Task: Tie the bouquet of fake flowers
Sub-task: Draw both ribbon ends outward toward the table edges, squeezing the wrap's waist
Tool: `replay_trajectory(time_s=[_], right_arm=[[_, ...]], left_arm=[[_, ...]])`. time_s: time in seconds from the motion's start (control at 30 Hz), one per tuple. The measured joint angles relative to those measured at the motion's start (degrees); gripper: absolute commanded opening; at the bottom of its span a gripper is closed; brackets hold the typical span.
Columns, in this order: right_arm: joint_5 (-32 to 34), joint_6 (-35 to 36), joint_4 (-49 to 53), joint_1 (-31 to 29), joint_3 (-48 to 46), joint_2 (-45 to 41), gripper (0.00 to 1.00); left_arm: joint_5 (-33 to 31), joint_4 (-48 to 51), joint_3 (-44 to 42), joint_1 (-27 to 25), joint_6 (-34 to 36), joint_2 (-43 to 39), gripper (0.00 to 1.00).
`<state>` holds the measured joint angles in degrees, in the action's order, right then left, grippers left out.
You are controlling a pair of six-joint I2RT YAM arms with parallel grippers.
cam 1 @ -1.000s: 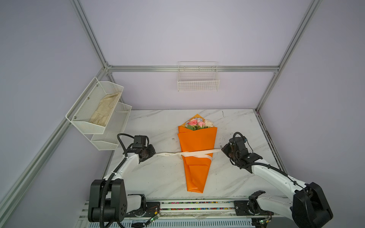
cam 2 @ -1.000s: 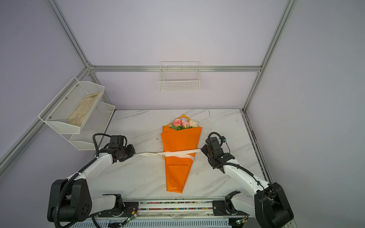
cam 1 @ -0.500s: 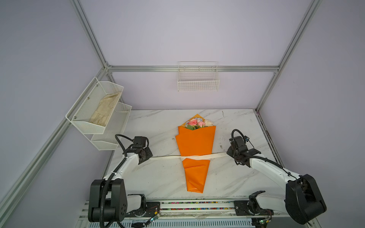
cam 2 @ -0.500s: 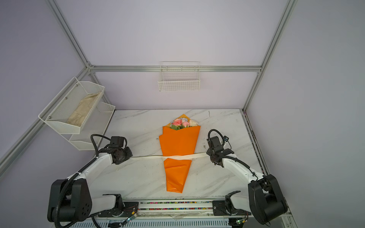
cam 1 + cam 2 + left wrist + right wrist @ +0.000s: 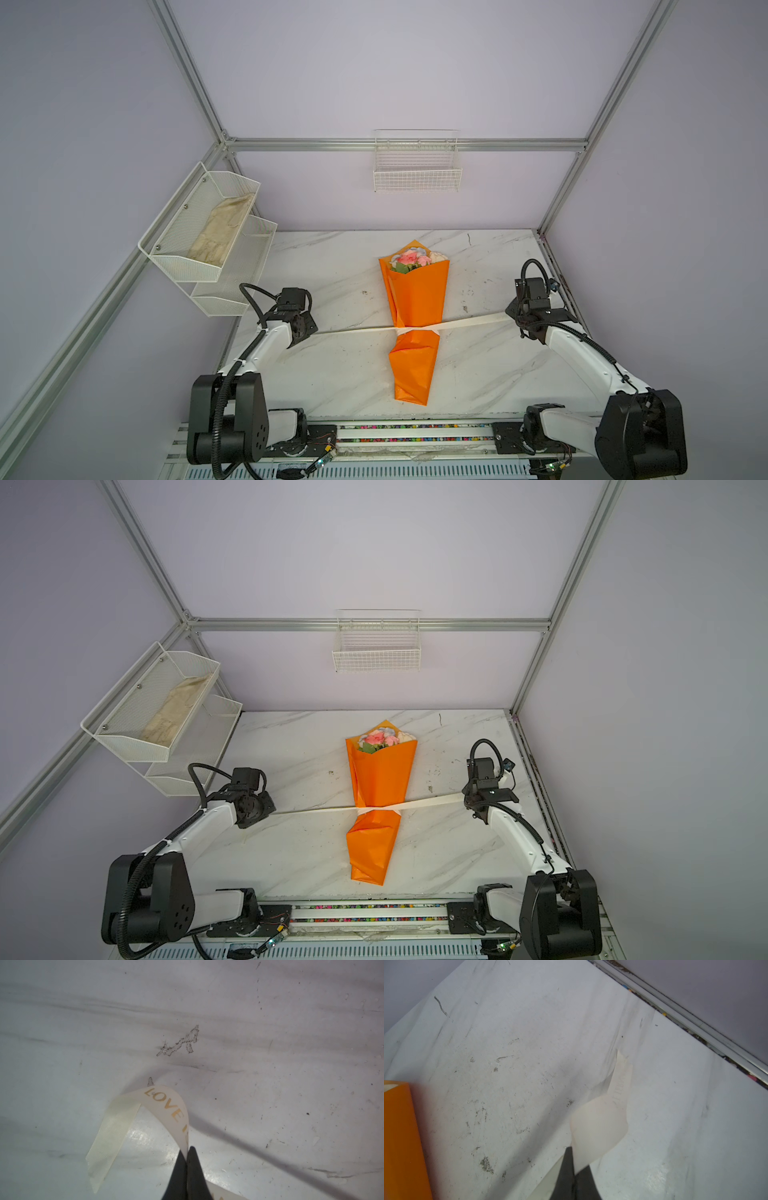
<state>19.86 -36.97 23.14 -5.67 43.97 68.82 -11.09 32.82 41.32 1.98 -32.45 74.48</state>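
Cream ribbon (image 5: 469,322) cinches the orange bouquet (image 5: 415,299). Left gripper (image 5: 187,1149) and right gripper (image 5: 572,1150) each pinch a ribbon end.

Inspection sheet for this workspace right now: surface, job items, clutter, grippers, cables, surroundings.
Surface: white marble-look table, scuffed, with dark specks.
Job's things: bouquet of fake flowers lies flat in orange wrap, blooms toward the back wall. The cream ribbon is cinched around its waist and stretched taut to both sides.
Clutter: nothing seen.
Grippers: left gripper shut on one ribbon end; right gripper shut on the other end.
Cables: a black cable loop arches over each wrist, clear of the ribbon.
Surroundings: two-tier mesh shelf on the left wall holds a beige cloth; wire basket on the back wall, nothing visible in it.
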Motion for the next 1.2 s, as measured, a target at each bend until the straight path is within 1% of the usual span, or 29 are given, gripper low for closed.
replay_trajectory(time_s=[0.1, 0.23, 0.53, 0.77, 0.93, 1.2], right_arm=[[-0.09, 2.12, -0.31, 2.08, 1.38, 1.64, 0.0], [-0.81, 4.61, -0.57, 6.71, 1.53, 2.73, 0.0], [-5.97, 8.37, -2.14, 18.03, 2.29, 4.66, 0.0], [-10.49, 9.29, -3.23, 24.28, 5.14, 8.59, 0.0], [-12.37, 9.62, -3.93, 26.58, 7.21, 11.45, 0.0], [-11.61, 10.58, -3.98, 28.3, 10.6, 12.79, 0.0]], left_arm=[[-0.55, 0.15, 0.0, 0.5, 0.02, 0.0, 0.0], [-1.81, 0.42, 0.0, 1.14, 0.02, 0.17, 0.0], [-4.9, 1.25, 0.02, 2.91, 0.07, 1.55, 0.0], [-5.62, 1.88, 0.02, 4.61, 0.07, 3.02, 0.0], [-5.66, 2.38, 0.04, 5.92, 0.09, 3.04, 0.0], [-5.73, 2.82, 0.04, 6.54, 0.13, 3.04, 0.0]])
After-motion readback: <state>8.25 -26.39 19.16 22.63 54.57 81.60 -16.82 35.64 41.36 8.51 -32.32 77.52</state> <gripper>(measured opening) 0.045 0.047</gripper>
